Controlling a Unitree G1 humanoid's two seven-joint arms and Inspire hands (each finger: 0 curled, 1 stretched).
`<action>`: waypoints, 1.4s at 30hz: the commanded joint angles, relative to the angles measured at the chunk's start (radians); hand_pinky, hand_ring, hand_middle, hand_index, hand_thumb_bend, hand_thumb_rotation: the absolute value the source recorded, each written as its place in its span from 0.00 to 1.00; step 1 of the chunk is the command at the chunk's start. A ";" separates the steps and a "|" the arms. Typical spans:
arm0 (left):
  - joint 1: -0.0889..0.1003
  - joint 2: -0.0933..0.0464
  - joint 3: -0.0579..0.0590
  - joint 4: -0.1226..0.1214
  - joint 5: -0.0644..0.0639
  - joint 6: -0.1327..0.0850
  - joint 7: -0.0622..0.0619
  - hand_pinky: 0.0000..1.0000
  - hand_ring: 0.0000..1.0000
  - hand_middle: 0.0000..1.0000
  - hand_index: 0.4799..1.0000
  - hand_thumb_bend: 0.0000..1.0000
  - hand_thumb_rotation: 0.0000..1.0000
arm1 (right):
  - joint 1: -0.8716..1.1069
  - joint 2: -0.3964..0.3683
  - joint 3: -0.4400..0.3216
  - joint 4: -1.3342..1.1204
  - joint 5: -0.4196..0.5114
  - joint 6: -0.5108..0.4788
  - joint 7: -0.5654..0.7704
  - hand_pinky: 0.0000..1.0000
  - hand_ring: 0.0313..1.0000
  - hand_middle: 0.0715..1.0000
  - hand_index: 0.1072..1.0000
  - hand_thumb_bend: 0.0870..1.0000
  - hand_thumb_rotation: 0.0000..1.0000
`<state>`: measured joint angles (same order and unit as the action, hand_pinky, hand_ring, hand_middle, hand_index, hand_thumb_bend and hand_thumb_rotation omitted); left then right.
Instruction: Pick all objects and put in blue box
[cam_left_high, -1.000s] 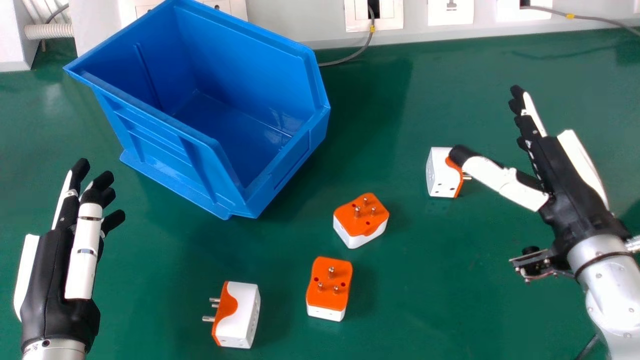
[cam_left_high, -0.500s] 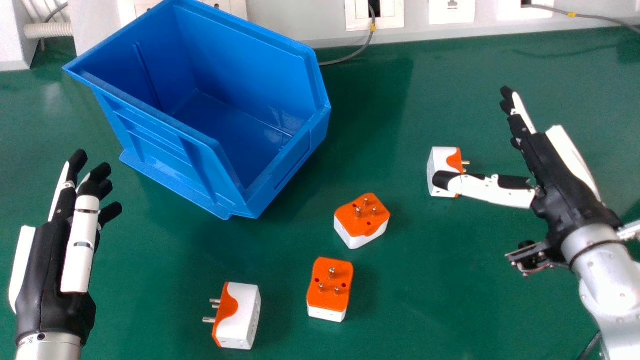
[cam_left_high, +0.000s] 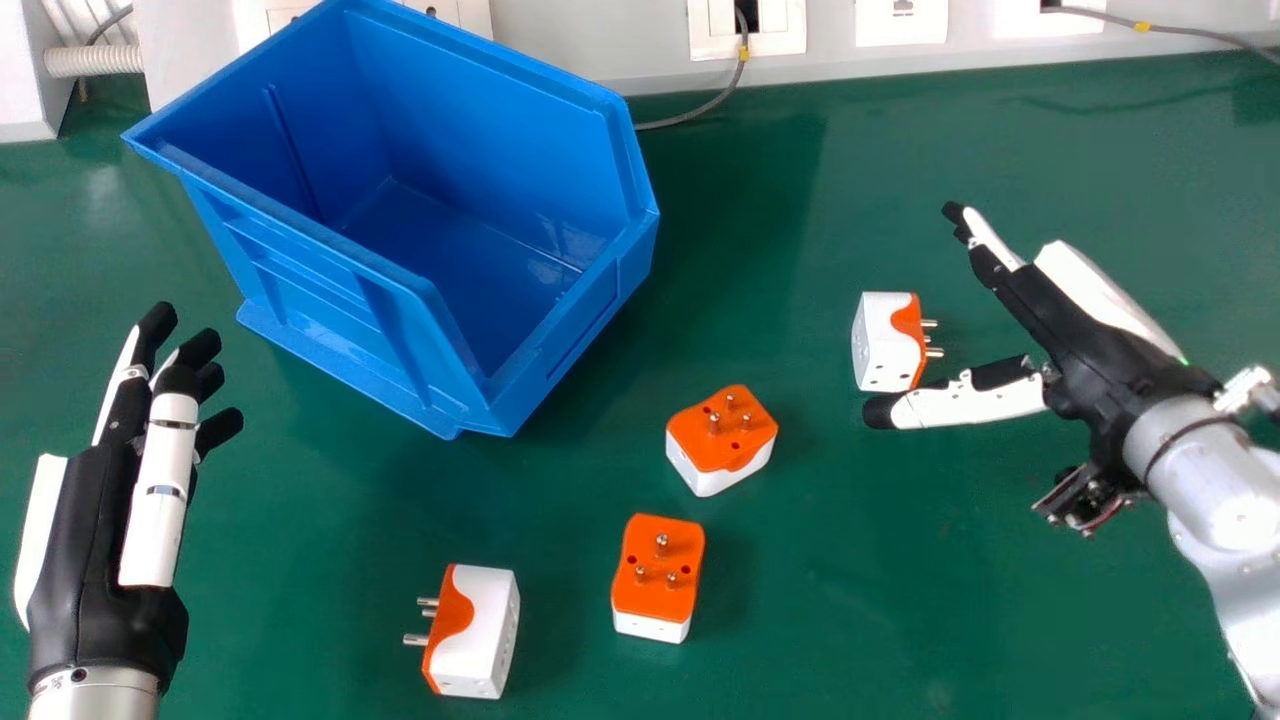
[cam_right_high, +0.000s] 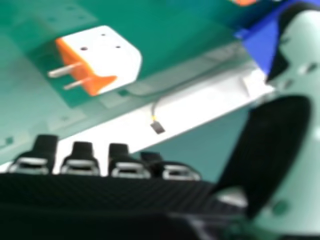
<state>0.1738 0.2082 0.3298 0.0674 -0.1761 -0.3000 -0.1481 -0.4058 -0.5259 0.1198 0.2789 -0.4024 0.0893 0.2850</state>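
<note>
In the head view my right hand (cam_left_high: 1090, 330) is open, its thumb and straight fingers spread around the right side of a white and orange adapter (cam_left_high: 886, 342), without visible contact. The right hand view shows that adapter (cam_right_high: 104, 59) beyond my hand (cam_right_high: 100, 195), prongs exposed. Two adapters stand prongs up mid-table, one (cam_left_high: 722, 438) nearer the box and one (cam_left_high: 658, 578) nearer me. A further adapter (cam_left_high: 474, 631) lies with prongs pointing left. The blue box (cam_left_high: 370, 290) at the back left has a bare floor. My left hand (cam_left_high: 110, 520) is open at the left edge.
The green table (cam_left_high: 880, 600) meets a white wall panel with sockets (cam_left_high: 747, 30) at the back. A grey cable (cam_left_high: 700, 108) runs down behind the box, and a ribbed white hose (cam_left_high: 95, 60) sits at the far left corner.
My right hand has turned leftward, and its thumb has swung from over the adapter to the near side of it. My left hand has stayed put. The adapters stay put.
</note>
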 joint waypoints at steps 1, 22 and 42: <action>0.000 0.014 0.012 -0.017 -0.001 -0.008 0.001 0.85 0.91 0.91 0.90 0.27 0.89 | -0.058 -0.032 0.017 0.021 -0.020 -0.029 0.011 0.95 1.00 1.00 1.00 0.66 0.28; 0.017 0.019 0.016 -0.037 -0.010 -0.005 -0.014 0.84 0.91 0.91 0.89 0.28 0.87 | -0.315 -0.011 0.145 0.361 -0.120 -0.105 -0.014 0.92 0.99 0.99 0.96 0.64 0.22; 0.033 0.011 0.020 -0.083 -0.017 0.031 -0.018 0.83 0.90 0.90 0.89 0.28 0.85 | -0.504 0.017 0.269 0.604 -0.225 -0.125 -0.018 0.89 0.95 0.94 0.90 0.63 0.16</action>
<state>0.1985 0.2138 0.3395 0.0158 -0.1824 -0.2684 -0.1682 -0.8529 -0.5080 0.3831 0.8739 -0.6183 -0.0329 0.2809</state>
